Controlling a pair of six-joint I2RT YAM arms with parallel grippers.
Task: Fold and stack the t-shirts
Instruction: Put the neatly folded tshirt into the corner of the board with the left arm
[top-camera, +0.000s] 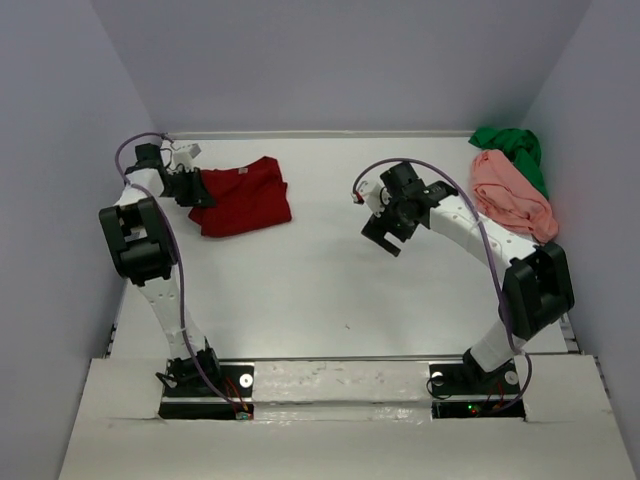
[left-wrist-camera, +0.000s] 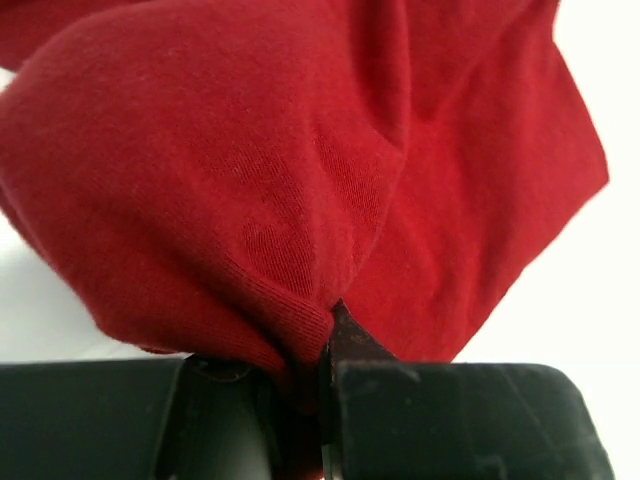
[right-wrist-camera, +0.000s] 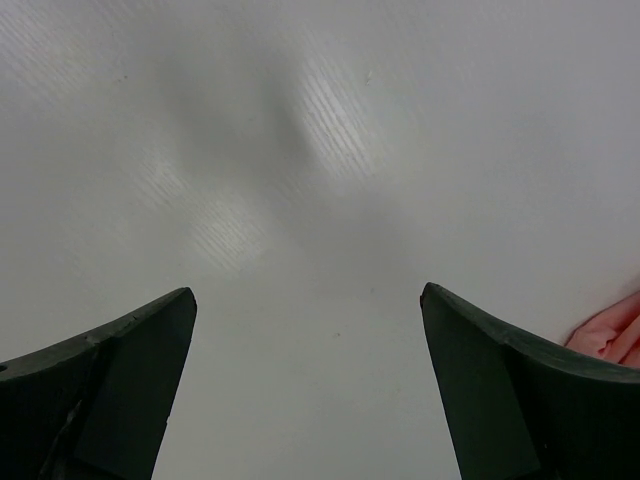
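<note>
A dark red t-shirt (top-camera: 245, 197) lies bunched at the far left of the white table (top-camera: 320, 290). My left gripper (top-camera: 196, 189) is at its left edge, shut on a fold of the red t-shirt (left-wrist-camera: 300, 200); in the left wrist view the cloth runs down between the two fingers (left-wrist-camera: 325, 345). Over the middle of the table my right gripper (top-camera: 384, 238) hangs open and holds nothing; its fingertips (right-wrist-camera: 160, 320) stand far apart above bare table. A salmon pink t-shirt (top-camera: 512, 195) and a bright green t-shirt (top-camera: 515, 150) lie heaped at the far right.
Grey walls close in the table on the left, back and right. The pink and green heap lies against the right wall. A corner of pink cloth (right-wrist-camera: 612, 335) shows at the right edge of the right wrist view. Both arm bases stand at the near edge.
</note>
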